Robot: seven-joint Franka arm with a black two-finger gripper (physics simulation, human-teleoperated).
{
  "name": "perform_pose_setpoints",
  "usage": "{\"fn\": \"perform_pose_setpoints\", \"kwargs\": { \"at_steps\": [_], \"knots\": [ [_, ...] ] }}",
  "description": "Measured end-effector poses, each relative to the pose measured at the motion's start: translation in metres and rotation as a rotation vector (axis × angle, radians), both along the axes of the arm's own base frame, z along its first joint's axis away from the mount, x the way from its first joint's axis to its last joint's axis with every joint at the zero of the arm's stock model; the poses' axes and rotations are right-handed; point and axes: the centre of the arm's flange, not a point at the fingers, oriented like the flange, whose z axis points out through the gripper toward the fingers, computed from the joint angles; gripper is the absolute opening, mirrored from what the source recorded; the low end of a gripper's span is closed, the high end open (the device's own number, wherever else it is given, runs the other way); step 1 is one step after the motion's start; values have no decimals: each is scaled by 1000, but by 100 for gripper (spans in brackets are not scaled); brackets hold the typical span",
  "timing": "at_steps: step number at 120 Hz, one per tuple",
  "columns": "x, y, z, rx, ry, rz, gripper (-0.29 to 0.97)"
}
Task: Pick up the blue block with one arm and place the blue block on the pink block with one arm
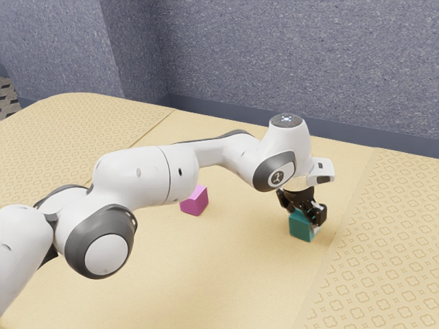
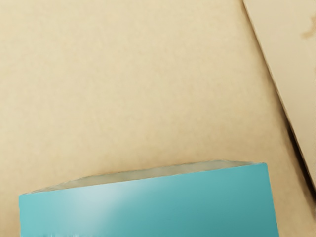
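The blue block (image 1: 302, 227), more teal than blue, rests on the tan table toward the exterior view's right. My gripper (image 1: 302, 211) is down on top of it, its black fingers (image 1: 317, 212) straddling the block's upper part and standing open. In the wrist view the blue block (image 2: 148, 207) lies just under my hand and casts a thin shadow on the table. The pink block (image 1: 195, 201) sits on the table well toward the exterior view's left of the blue block, partly behind my forearm.
A patterned tan cloth (image 1: 384, 260) covers the table at the exterior view's right, its edge running close beside the blue block. A grey wall (image 1: 288, 55) stands behind the table. My own arm (image 1: 137, 185) spans the space above the pink block.
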Motion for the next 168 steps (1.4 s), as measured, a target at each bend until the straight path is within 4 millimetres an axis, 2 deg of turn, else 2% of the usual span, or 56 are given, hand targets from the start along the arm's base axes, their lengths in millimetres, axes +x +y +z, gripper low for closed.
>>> {"fn": "perform_pose_setpoints", "kwargs": {
  "at_steps": [22,41,46,52,64,74,87,106,133,148,168],
  "knots": [
    [0,0,1,2,-2,5,35],
    [0,1,10,7,0,8,37],
    [0,2,18,9,-3,10,37],
    [0,4,35,11,-16,12,37],
    [-9,10,79,26,-30,13,37],
    [-23,36,100,62,-7,37,37],
    [-33,77,110,99,19,86,38],
    [-31,134,112,124,45,162,38],
    [-46,208,121,140,84,224,37],
    [-47,236,123,141,91,231,36],
    [-45,260,121,145,99,221,36]
  ]
}}
